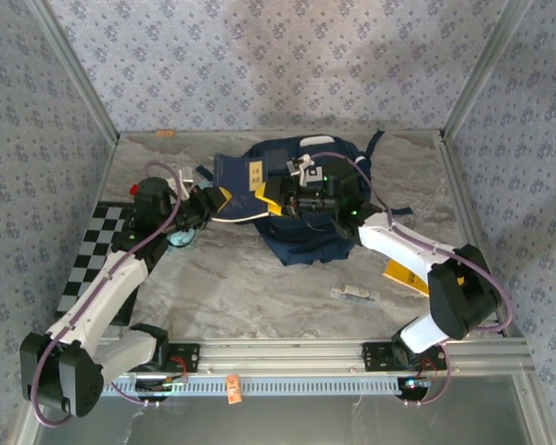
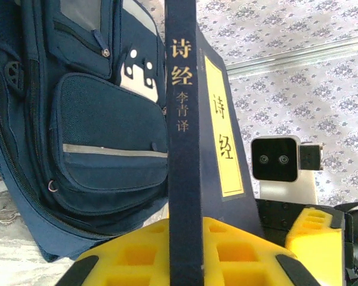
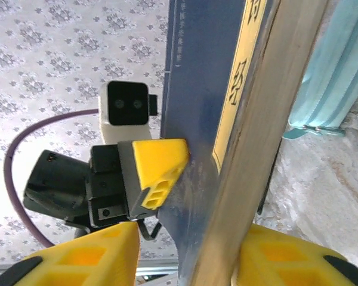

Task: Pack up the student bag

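The student bag [image 1: 338, 167], a navy-blue backpack, lies at the back middle of the table; its front pocket with a pale stripe [image 2: 107, 155] faces the left wrist camera. My left gripper [image 1: 215, 199] [image 2: 185, 229] is shut on a navy-blue book with a yellow title label [image 1: 244, 176] [image 2: 185, 119], holding it on edge just left of the bag. My right gripper [image 1: 292, 199] [image 3: 191, 238] is open around the same book [image 3: 197, 89]: one finger sits at the page edge, and a gap shows between the other and the cover.
A yellow-covered book [image 1: 406, 276] lies under the right arm. A small pale object [image 1: 355, 294] sits near the front middle. A teal item [image 1: 181, 238] [image 3: 334, 77] lies by the left gripper. A checkerboard [image 1: 97, 250] lines the left side. Patterned walls enclose the table.
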